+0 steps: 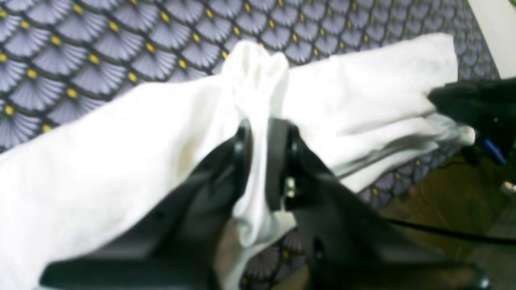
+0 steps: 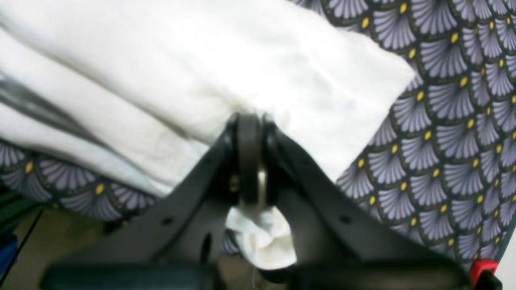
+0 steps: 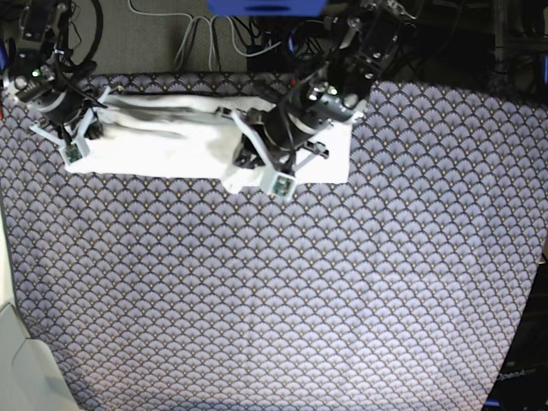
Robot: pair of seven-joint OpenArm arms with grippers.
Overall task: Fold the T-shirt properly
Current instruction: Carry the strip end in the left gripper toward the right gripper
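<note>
The T-shirt, folded into a long white band, lies along the far edge of the desk. The left end effector and the right end effector each pinch a bunch of its cloth. If the arms pull unevenly, I judge the layered folds could slide apart or a bunch could slip free.

Two black robot arms reach in from the far edge. The left hand is pinched closed on white cloth; the right hand likewise, well apart.
</note>
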